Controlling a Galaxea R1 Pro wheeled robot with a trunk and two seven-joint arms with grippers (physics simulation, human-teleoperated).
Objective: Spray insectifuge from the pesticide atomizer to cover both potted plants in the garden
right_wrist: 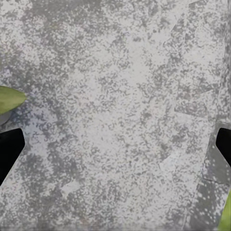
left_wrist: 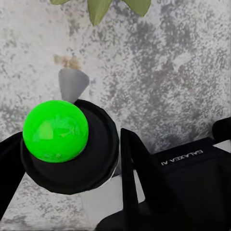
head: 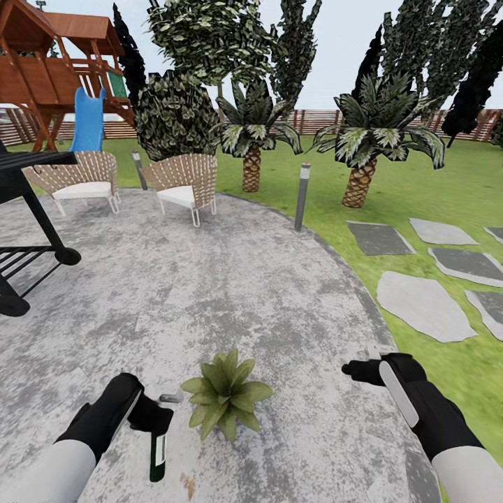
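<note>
at the lower left of the head view, the left arm reaches forward over the stone patio [head: 230,279], its black forearm angled up and toward the centre. the left gripper [head: 155,418] is closed on the pesticide atomizer [head: 158,453], which hangs from it with the trigger end up in the grip and the body pointing down toward the bottom edge. the bottle is slim and dark green with a white label on its side; a small grey nozzle piece shows just beside the gripper, toward the plant. in the left wrist view the black fingers [left_wrist: 130,168] flank a round black top carrying a bright green ball [left_wrist: 55,130], with a grey cone-shaped tip beyond it over the mottled stone.

at the lower centre of the head view one potted plant [head: 225,395] stands on the patio just right of the atomizer, a low rosette of pointed green leaves; its pot is hidden under the leaves.

at the lower right the right arm is extended forward, and the right gripper [head: 363,369] points toward the centre, apart from the plant. in the right wrist view its two black fingertips [right_wrist: 9,151] sit at opposite edges with bare stone between them: spread wide, holding nothing.
</note>
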